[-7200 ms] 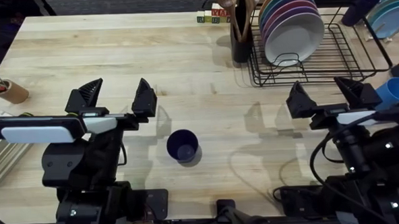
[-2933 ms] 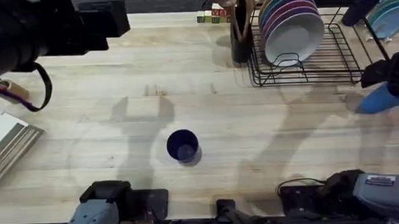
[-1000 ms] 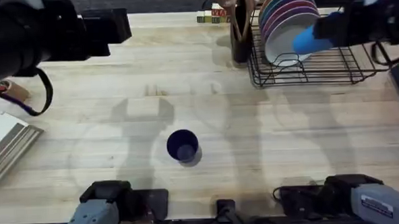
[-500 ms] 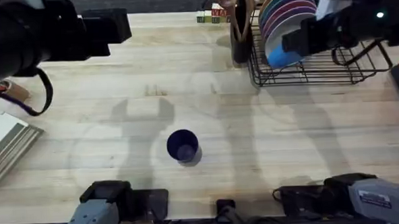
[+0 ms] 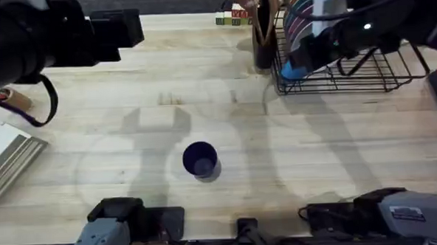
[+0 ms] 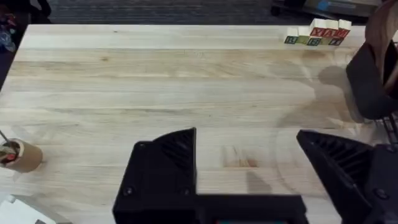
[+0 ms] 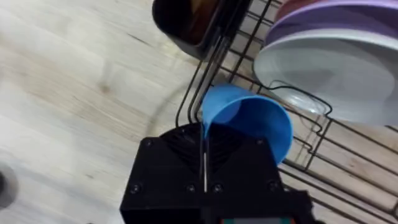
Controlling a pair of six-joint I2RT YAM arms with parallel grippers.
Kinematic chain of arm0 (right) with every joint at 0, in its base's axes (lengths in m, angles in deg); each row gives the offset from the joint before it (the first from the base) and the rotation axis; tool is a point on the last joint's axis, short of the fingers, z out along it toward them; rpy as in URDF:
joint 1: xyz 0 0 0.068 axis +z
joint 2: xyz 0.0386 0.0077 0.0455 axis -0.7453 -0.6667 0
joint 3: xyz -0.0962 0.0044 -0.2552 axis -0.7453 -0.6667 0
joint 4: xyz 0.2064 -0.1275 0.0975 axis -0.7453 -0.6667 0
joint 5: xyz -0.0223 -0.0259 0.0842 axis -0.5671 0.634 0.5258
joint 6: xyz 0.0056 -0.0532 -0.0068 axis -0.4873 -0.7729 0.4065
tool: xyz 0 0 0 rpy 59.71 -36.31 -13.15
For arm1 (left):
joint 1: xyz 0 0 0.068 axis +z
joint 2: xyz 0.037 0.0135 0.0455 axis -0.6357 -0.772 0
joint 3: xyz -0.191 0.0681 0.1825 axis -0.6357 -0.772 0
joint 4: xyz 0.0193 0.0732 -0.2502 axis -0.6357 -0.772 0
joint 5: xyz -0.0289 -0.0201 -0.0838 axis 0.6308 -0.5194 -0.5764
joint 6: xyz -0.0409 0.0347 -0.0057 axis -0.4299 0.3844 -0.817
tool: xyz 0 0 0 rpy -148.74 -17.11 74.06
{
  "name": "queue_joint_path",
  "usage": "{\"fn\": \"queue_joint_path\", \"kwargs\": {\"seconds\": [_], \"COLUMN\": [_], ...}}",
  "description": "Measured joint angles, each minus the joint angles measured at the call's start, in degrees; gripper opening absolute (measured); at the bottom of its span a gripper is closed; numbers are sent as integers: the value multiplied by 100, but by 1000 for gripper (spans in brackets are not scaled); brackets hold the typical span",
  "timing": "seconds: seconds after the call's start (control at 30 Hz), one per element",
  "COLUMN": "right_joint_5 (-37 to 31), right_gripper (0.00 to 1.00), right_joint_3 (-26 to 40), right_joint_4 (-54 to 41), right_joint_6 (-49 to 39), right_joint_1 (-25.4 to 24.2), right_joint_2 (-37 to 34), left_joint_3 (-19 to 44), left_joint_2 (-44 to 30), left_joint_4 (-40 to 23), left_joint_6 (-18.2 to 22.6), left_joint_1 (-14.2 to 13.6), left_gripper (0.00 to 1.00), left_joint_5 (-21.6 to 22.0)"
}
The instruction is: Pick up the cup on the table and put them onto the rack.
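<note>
A dark navy cup (image 5: 200, 159) stands upright on the table, with neither gripper near it. My right gripper (image 5: 309, 53) is shut on the rim of a sky blue cup (image 5: 293, 67), holding it over the front left corner of the black wire rack (image 5: 364, 68). In the right wrist view the blue cup (image 7: 251, 122) is pinched by my gripper (image 7: 204, 142), just above the rack's wires (image 7: 198, 93) beside the white plate (image 7: 329, 78). My left gripper (image 6: 249, 171) stands open high over the table's far left, with nothing between its fingers.
A dark utensil holder (image 5: 263, 50) with wooden tools stands at the rack's left end, beside a row of upright coloured plates (image 5: 300, 15). Small letter blocks (image 6: 316, 34) lie at the table's far edge. A paper cup (image 5: 10, 97) and a flat grey stack (image 5: 10, 165) are at the left.
My right arm has carried the sky blue cup from the right side to the left, to the rack's front left corner. The left arm has risen, and the navy cup have stayed put.
</note>
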Motion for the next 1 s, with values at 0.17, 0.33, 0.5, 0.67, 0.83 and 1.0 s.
{"fn": "queue_joint_path", "kwargs": {"seconds": [0.17,0.33,0.5,0.67,0.83,1.0], "right_joint_5": [-442,-515,-557,-578,-598,-600], "right_gripper": [33,33,33,97,132,149], "right_joint_3": [0,0,62,76,76,76], "right_joint_4": [67,111,141,136,132,131], "right_joint_6": [-206,-248,-251,-254,-252,-252], "right_joint_1": [320,393,393,393,393,393], "right_joint_2": [-255,-398,-531,-558,-624,-633], "left_joint_3": [0,0,0,0,0,0], "left_joint_2": [0,0,0,0,0,0], "left_joint_4": [0,0,0,0,0,0], "left_joint_6": [0,0,0,0,0,0], "left_joint_1": [0,0,0,0,0,0], "left_gripper": [993,994,993,995,994,993], "left_joint_5": [2,2,2,2,2,2]}}
